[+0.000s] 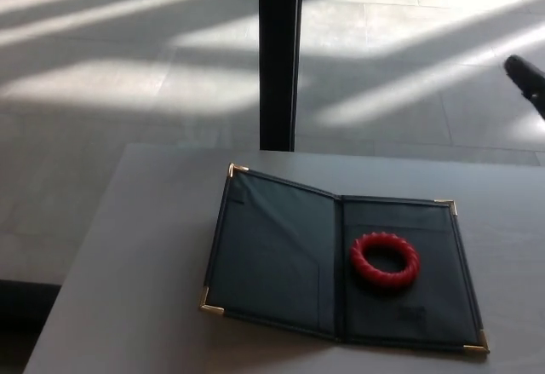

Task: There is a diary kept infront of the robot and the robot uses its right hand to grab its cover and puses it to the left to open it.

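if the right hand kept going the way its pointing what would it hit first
Probably nothing. Only a dark tip of the right hand shows at the right edge, raised and pointing up-left, away from the open diary and red ring. That line looks free, with only floor behind, though depth is unclear.

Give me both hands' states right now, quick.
Left hand: not in view.
Right hand: only a dark tip shows at the right edge, clear of the open diary; open or closed cannot be told.
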Motion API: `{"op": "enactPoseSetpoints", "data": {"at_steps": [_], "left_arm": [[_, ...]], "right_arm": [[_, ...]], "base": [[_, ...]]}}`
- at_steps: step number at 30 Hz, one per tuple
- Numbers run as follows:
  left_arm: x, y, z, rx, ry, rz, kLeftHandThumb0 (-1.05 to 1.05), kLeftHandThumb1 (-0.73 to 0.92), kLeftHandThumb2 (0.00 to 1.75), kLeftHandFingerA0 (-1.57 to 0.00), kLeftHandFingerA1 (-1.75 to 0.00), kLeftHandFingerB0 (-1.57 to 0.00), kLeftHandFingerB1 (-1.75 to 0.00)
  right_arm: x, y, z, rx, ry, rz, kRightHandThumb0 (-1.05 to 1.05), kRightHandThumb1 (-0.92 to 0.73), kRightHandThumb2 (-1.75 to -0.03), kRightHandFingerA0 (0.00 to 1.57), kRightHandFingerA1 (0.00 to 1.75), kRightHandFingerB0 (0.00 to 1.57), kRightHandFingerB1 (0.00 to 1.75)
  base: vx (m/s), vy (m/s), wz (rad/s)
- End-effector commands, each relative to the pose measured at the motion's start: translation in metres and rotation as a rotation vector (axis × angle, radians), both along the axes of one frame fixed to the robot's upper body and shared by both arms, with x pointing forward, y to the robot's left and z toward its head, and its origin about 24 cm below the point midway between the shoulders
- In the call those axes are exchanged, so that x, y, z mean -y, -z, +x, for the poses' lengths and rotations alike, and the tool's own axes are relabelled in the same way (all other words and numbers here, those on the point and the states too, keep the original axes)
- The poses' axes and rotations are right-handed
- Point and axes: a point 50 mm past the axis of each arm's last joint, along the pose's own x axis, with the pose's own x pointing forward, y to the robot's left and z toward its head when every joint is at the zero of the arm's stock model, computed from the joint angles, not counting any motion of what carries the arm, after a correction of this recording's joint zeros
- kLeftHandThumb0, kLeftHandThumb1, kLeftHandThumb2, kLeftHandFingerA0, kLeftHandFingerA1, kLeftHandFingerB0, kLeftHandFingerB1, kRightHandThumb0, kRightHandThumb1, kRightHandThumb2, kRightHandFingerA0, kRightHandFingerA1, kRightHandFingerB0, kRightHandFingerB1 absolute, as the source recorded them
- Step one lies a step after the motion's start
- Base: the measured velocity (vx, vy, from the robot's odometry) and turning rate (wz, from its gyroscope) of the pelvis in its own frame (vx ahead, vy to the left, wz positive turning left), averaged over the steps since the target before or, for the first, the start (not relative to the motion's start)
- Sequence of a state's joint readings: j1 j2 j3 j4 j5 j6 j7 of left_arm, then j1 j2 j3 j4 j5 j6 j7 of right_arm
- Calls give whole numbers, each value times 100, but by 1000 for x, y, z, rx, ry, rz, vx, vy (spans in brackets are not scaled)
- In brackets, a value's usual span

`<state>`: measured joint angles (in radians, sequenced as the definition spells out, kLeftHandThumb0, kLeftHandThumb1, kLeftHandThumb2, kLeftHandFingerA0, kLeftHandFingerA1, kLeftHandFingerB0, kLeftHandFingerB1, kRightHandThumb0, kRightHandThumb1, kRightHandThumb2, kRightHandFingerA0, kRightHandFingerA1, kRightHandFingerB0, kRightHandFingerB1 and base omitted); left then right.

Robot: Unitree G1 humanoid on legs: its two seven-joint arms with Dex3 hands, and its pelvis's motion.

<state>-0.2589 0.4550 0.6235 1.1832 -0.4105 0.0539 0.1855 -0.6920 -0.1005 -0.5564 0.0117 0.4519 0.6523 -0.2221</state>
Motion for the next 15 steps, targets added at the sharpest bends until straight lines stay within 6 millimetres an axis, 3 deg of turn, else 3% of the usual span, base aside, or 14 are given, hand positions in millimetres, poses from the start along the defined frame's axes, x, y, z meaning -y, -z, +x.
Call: {"op": "enactPoseSetpoints", "data": {"at_steps": [1, 2, 4, 5, 6, 10, 12, 13, 14, 15], "left_arm": [[-5, -4, -4, 9, -15, 4, -85, 92, 161, -48, -117, -22, -98], [-6, -4, -4, 7, -18, 3, -85, 92, 161, -48, -117, -22, -98], [-6, -3, -5, -5, -17, 12, -84, 92, 161, -61, -124, -21, -97], [-7, -3, -7, -3, -22, 8, -84, 92, 161, -65, -126, -18, -96], [-7, -3, -7, -2, -24, 6, -84, 92, 160, -65, -126, -15, -93], [-7, -2, -8, 18, -26, -3, -85, 92, 160, -56, -121, -16, -95], [-7, -3, -8, 15, -26, -2, -83, 92, 160, -51, -118, -13, -92], [-7, -2, -9, 3, -31, 3, -86, 92, 161, -59, -124, -20, -97], [-7, -2, -10, 5, -36, 3, -84, 92, 160, -64, -126, -16, -93], [-7, -2, -10, -6, -32, 6, -81, 92, 159, -59, -121, -11, -89]], "right_arm": [[66, 4, -42, 18, 85, 28, -73, -91, -71, 41, 58, 30, 43], [69, 4, -44, 18, 93, 30, -73, -91, -71, 41, 58, 30, 43], [98, 7, -66, -4, 208, 24, -76, -92, -70, 44, 61, 34, 43], [111, 8, -76, -18, 260, -5, -76, -72, -109, 44, 68, 34, 57], [117, 8, -83, -15, 278, -11, -79, -92, -69, 42, 65, 35, 49], [150, 19, -121, -25, 373, 10, -91, -89, -67, 54, 79, 48, 67], [156, 22, -127, -28, 404, 26, -90, -87, -67, 60, 79, 55, 67], [165, 29, -142, -56, 470, 46, -89, -88, -66, 56, 71, 48, 60], [171, 35, -151, -52, 482, 55, -90, -89, -67, 50, 68, 42, 57], [175, 41, -158, -64, 508, 64, -89, -89, -67, 46, 62, 40, 54]], "base": [[0, 0, 0], [0, 0, 0], [0, 0, 0], [0, 0, 0], [0, 0, 0], [0, 0, 0], [0, 0, 0], [0, 0, 0], [0, 0, 0], [0, 0, 0]]}}
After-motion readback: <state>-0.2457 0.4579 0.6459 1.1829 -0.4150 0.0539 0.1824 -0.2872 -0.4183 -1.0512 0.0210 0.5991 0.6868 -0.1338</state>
